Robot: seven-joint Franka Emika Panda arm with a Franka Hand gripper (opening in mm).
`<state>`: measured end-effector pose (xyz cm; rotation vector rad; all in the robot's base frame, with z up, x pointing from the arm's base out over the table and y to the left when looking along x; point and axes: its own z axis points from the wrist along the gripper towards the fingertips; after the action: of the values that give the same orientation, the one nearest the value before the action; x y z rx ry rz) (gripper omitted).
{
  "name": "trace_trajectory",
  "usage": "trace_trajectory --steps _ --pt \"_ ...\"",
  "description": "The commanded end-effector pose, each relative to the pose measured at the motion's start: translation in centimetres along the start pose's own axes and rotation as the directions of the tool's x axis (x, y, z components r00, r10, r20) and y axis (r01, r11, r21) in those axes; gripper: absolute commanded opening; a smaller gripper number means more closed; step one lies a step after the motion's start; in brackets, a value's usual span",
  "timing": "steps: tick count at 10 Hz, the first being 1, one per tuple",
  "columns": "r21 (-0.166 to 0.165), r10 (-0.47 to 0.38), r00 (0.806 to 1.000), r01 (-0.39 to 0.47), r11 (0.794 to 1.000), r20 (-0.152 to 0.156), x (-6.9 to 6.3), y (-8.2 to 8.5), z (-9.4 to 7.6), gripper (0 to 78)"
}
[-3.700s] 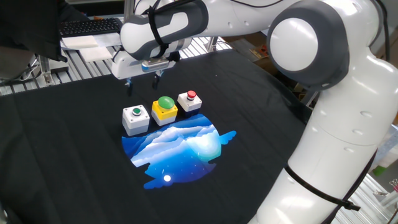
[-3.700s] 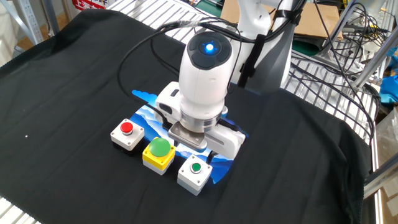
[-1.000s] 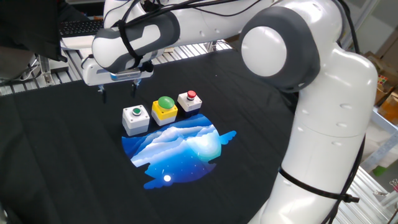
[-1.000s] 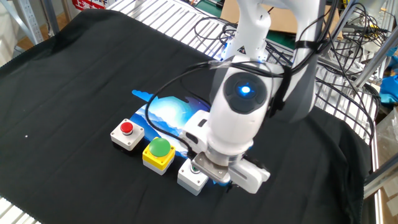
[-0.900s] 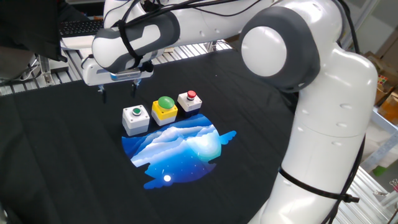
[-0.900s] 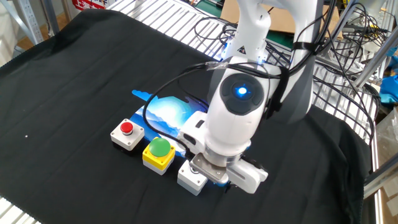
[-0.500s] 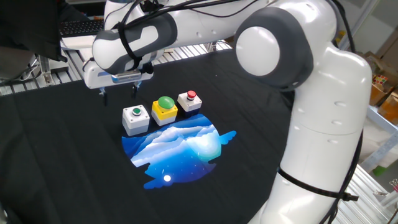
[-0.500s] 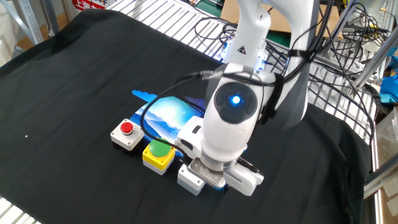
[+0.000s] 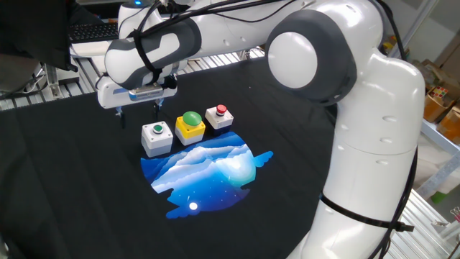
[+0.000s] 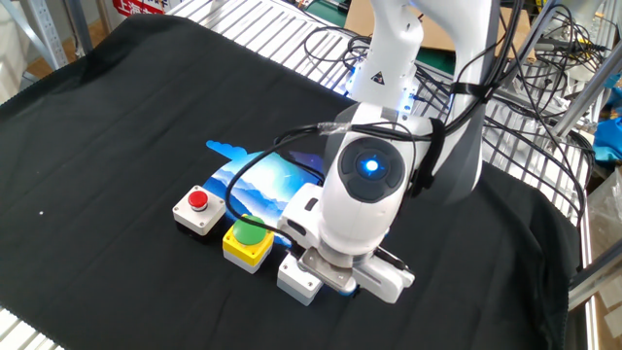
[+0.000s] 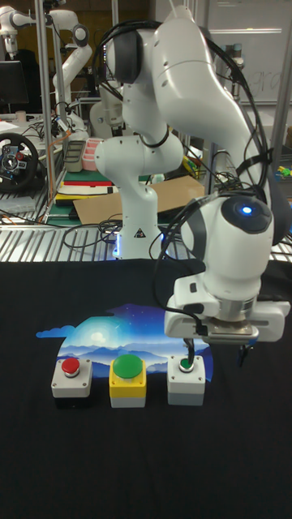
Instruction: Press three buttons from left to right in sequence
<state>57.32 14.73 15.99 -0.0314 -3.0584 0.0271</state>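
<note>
Three button boxes stand in a row on the black cloth: a grey-white box with a small green button point(image 9: 157, 137) point(image 11: 188, 384), a yellow box with a green dome point(image 9: 190, 125) point(image 11: 127, 379) point(image 10: 247, 242), and a white box with a red button point(image 9: 219, 116) point(image 11: 70, 379) point(image 10: 198, 209). My gripper point(image 9: 140, 112) point(image 11: 216, 358) hangs low over the grey-white box, open, with nothing between its fingers. One finger point(image 11: 189, 352) points down right over the small green button; I cannot tell if it touches. In the other fixed view the wrist hides that button, and only the box's front and part of its top show.
A blue-and-white mountain picture point(image 9: 205, 169) lies on the cloth beside the boxes. Wire racking point(image 10: 544, 126) with cables borders the table, and a keyboard point(image 9: 100, 30) sits behind it. The arm's big white links point(image 9: 374, 144) rise over the right side.
The gripper has shifted sideways from near the yellow box to over the grey-white box and sunk a little lower, covering its green button in the other fixed view. The boxes have not moved.
</note>
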Motion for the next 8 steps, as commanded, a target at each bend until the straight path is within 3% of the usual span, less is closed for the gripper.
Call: trace_trajectory --steps 1,4,8 --pt "0.000 0.011 1.000 -0.011 1.000 -0.006 0.67 0.06 0.34 77.5" --pt "-0.016 -0.016 1.000 0.016 1.000 -0.005 0.50 -0.84 0.82 77.5" --pt "-0.045 -0.038 0.999 0.037 0.998 -0.006 0.78 -0.79 1.01 77.5"
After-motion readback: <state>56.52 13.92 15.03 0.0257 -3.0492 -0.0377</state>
